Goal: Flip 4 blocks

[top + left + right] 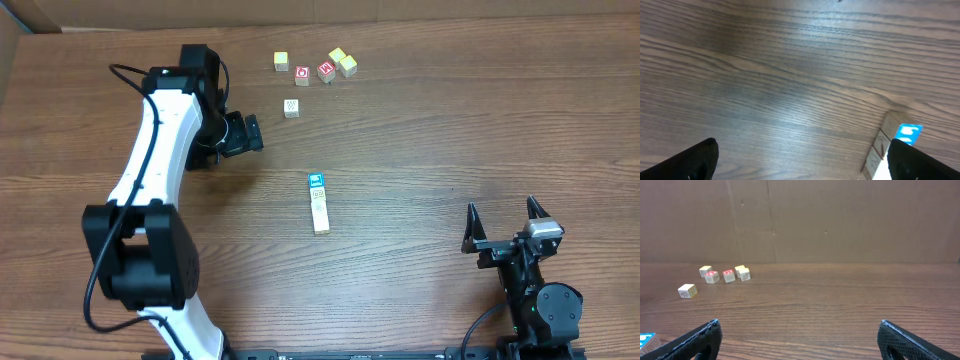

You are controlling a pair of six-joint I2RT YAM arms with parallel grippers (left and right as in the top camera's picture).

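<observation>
So, the wooden table (420, 150) takes up basically the whole scene. The left arm (160, 130) is the big thing here: it rises from its base at the near left edge, reaches toward the far side, then folds back at the wrist so the left gripper (252, 134) points down at the table. Its fingers (690, 161) are spread wide with nothing but bare wood between them.

The right arm (545, 300) sits tucked low at the near right corner. The right gripper (502, 215) faces the far side, level with the tabletop, its fingers (700, 339) also wide apart and holding nothing.

The row of blocks (319, 204) lies mid-table, between the two grippers and touching neither, closer to the left one. The cubes sit end to end. The long axis runs far-to-near, with the near end drifting slightly right. The blue-faced block (317, 181) caps the far end, blue side up, and the rest look pale; I can't read their prints.

Further back are a white dotted cube (291, 107), two red-faced cubes (302, 75) and some yellow-faced cubes (347, 67), well apart from the row.
</observation>
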